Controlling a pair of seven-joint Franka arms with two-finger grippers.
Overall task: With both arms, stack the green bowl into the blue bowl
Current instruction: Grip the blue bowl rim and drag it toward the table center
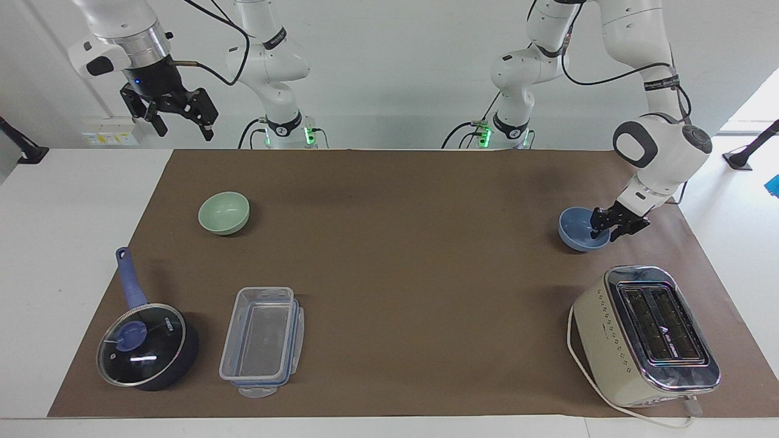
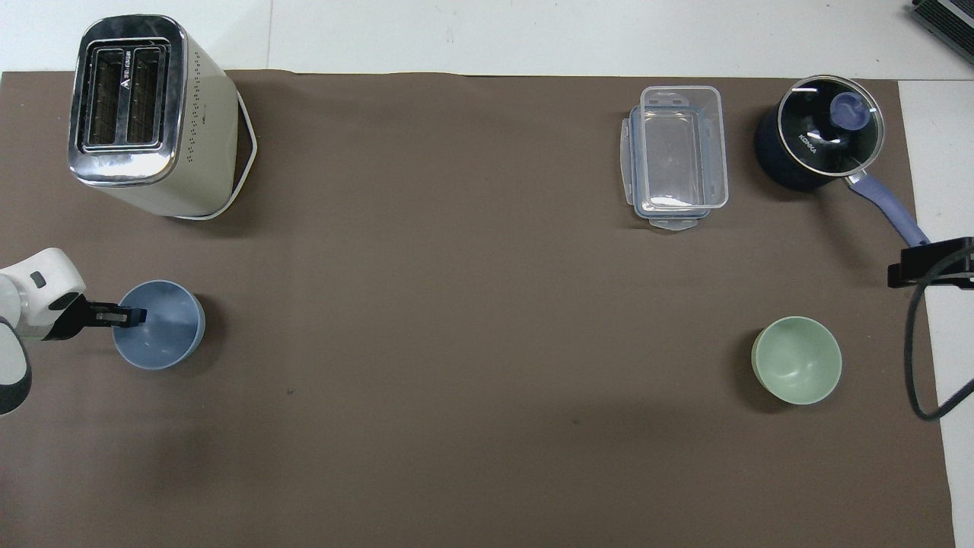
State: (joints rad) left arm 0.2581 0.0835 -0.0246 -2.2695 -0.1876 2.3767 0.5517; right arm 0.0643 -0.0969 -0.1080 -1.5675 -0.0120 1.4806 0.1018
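The blue bowl [image 1: 577, 234] sits upright on the brown mat toward the left arm's end, also in the overhead view [image 2: 163, 335]. My left gripper [image 1: 607, 233] is down at the bowl's rim on the side toward the table's end, one finger inside the bowl, closing on the rim; it also shows in the overhead view [image 2: 128, 313]. The green bowl [image 1: 224, 212] sits upright and alone toward the right arm's end, also in the overhead view [image 2: 797, 360]. My right gripper [image 1: 180, 123] hangs open and empty, high over the mat's corner by the right arm's base, waiting.
A cream toaster [image 1: 645, 334] stands farther from the robots than the blue bowl. A clear plastic box [image 1: 261, 340] and a dark blue lidded saucepan [image 1: 143, 347] lie farther from the robots than the green bowl. The brown mat [image 1: 395, 261] covers the table.
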